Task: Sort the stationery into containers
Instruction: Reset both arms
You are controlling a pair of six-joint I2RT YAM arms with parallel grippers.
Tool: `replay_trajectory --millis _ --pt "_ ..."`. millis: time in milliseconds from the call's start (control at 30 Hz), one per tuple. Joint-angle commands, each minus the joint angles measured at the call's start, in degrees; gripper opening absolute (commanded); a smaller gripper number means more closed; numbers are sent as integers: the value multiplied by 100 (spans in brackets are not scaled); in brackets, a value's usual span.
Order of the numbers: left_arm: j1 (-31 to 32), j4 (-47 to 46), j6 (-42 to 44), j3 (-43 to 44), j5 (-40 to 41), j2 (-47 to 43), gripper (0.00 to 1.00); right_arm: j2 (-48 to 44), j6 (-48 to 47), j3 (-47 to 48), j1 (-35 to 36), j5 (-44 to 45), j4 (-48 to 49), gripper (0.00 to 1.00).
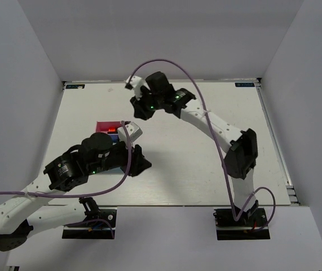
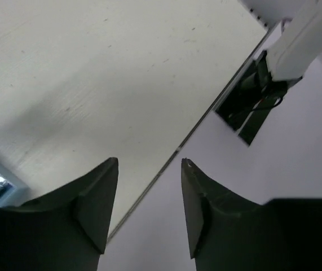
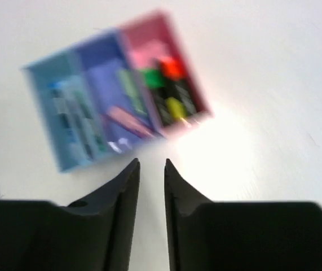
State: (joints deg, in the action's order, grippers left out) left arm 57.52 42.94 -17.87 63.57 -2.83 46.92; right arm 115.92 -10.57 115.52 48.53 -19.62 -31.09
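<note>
Though trays (image 3: 101, 53) blur, mostly hidden overhead, left jaws spread, right jaws barely parted.

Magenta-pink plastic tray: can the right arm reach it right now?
Probably yes: the magenta-pink plastic tray lies uncovered before the jaws of the right arm, though the left arm hangs close over the neighbouring trays.

Top camera looked down on the whole tabletop (image 1: 172, 164); right wrist faced the trays (image 3: 101, 53) from above; left wrist skimmed its near edge.
</note>
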Motion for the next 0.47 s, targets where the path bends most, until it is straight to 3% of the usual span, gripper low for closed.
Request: replay_trajectory --millis 0,33,167,200,267,300,333,433 --pt "14 337 99 59 -26 71 64 -577 195 -293 -474 2416 -1080 35" --pt "14 451 108 -11 158 142 100 -675 195 -450 -546 2854 -1379 51" --pt "14 453 187 -431 713 423 100 -1937 64 -1662 -758 3691 -1584 61" --pt "14 252 231 -477 870 641 100 -2507 -41 -2657 -784 3684 -1227 63" --pt "23 84 275 -573 881 871 100 -3468 -182 -3428 -731 3606 -778 68" --pt "14 -65 336 -556 733 1098 100 -3810 -261 -4345 -723 3570 -254 74" --pt "31 -214 380 -504 696 1344 100 -4544 -227 -4563 -731 3535 -170 74" --pt "23 -539 459 -284 451 1872 100 -5103 247 -4846 -740 3946 -500 79"
